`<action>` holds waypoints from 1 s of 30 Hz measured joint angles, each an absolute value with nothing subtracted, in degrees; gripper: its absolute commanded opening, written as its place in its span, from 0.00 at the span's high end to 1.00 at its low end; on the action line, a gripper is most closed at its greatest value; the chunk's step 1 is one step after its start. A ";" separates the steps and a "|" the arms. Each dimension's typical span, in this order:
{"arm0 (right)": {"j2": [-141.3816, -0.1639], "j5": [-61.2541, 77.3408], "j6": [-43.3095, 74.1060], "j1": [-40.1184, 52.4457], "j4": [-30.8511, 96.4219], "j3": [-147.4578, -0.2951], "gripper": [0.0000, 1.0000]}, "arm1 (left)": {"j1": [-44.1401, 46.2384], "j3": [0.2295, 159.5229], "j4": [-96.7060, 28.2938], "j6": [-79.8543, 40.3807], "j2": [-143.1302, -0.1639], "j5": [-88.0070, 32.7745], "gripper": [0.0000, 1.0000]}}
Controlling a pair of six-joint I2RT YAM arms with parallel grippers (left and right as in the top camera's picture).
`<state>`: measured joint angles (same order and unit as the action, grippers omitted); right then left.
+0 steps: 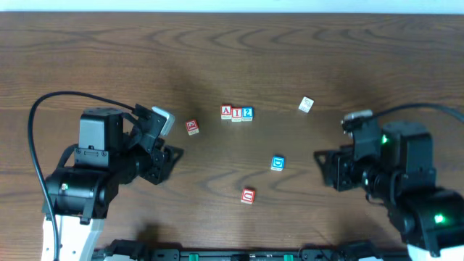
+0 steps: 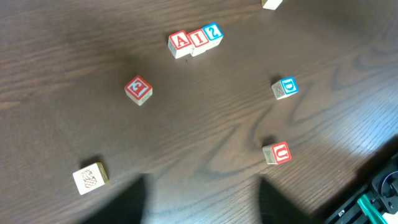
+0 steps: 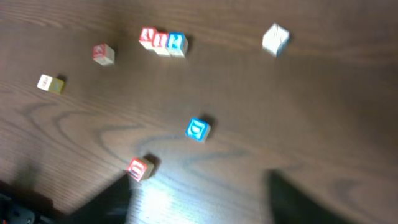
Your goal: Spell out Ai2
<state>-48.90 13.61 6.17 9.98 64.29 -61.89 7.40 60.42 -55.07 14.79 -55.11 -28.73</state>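
Note:
Three letter blocks stand touching in a row at mid-table: a red A [image 1: 227,112], a red I [image 1: 237,113] and a blue 2 [image 1: 248,113]. The row also shows in the left wrist view [image 2: 194,40] and, blurred, in the right wrist view [image 3: 163,41]. My left gripper [image 1: 168,158] is open and empty, down-left of the row, and its fingers [image 2: 202,199] frame bare wood. My right gripper [image 1: 325,168] is open and empty, down-right of the row, and its fingers [image 3: 199,199] also frame bare wood.
Loose blocks lie around: a red one [image 1: 191,127] left of the row, a white one [image 1: 306,104] to its right, a blue D [image 1: 278,164], and a red U [image 1: 248,196] near the front. A cream picture block [image 2: 90,178] lies close to my left finger.

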 measured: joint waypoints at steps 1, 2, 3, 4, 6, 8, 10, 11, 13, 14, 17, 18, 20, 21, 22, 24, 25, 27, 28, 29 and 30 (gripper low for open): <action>-47.86 13.45 6.81 9.98 64.36 -60.88 0.01 | 7.40 60.42 -54.65 14.48 -54.92 -28.77 0.05; -47.24 13.43 7.20 9.98 64.66 -60.49 0.01 | 7.40 60.45 -54.15 13.67 -54.74 -28.99 0.05; -46.52 13.41 7.51 9.98 65.41 -60.25 0.01 | 7.40 60.45 -54.02 12.56 -54.59 -29.19 0.04; -46.02 13.39 7.79 9.98 66.26 -60.23 0.01 | 7.40 60.45 -53.93 11.64 -54.54 -29.39 0.05; -45.32 13.34 8.25 9.98 67.44 -60.23 0.01 | 7.40 60.45 -54.30 10.04 -54.54 -29.56 0.05; -45.34 13.32 8.56 9.98 68.01 -60.23 0.01 | 7.40 60.45 -55.24 8.91 -54.54 -29.56 0.05; -45.36 13.30 8.67 9.98 68.03 -60.23 0.01 | 7.40 60.45 -55.48 8.34 -54.54 -29.56 0.05; -45.39 13.28 8.73 9.98 68.03 -60.23 0.01 | 7.40 60.45 -55.48 8.08 -54.54 -29.56 0.04; -45.41 13.26 8.75 9.98 68.05 -60.23 0.01 | 7.40 60.45 -55.51 7.53 -54.54 -29.56 0.04; -45.41 13.26 8.75 9.98 68.05 -60.23 0.01 | 7.40 60.45 -55.48 7.49 -54.54 -29.56 0.05; -45.41 13.26 8.75 9.98 68.07 -60.23 0.01 | 7.40 60.45 -55.51 7.44 -54.54 -29.56 0.04; -45.41 13.26 8.78 9.98 68.07 -60.20 0.01 | 7.42 60.45 -55.48 7.44 -54.54 -29.56 0.05; -45.41 13.26 8.78 9.98 68.07 -60.20 0.01 | 7.84 60.45 -55.51 7.51 -54.50 -29.28 0.05; -45.41 13.26 8.75 9.98 68.07 -60.23 0.01 | 8.03 60.45 -55.57 7.57 -54.46 -28.69 0.04; -45.41 13.26 8.78 9.98 68.07 -60.20 0.01 | 8.12 60.45 -55.61 7.68 -54.33 -27.97 0.04; -45.41 13.26 8.78 9.98 68.07 -60.20 0.01 | 8.16 60.45 -55.75 7.75 -53.91 -25.43 0.05; -45.41 13.26 8.78 9.98 68.07 -60.20 0.01 | 8.14 60.45 -55.70 7.77 -53.47 -23.94 0.04; -45.41 13.26 8.78 9.98 68.10 -60.20 0.01 | 8.14 60.42 -55.00 8.34 -51.94 -20.80 0.05; -45.41 13.26 8.78 9.98 68.12 -60.20 0.01 | 8.14 60.42 -54.04 9.02 -50.70 -19.20 0.05; -45.41 13.26 8.78 9.98 68.10 -60.20 0.01 | 8.14 60.34 -53.04 9.39 -49.50 -17.82 0.05; -45.41 13.26 8.78 9.98 68.12 -60.18 0.01 | 8.14 59.96 -51.48 9.80 -48.01 -16.34 0.05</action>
<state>-45.41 13.26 8.78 9.98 68.12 -60.18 8.14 59.96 -51.48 9.80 -48.01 -16.34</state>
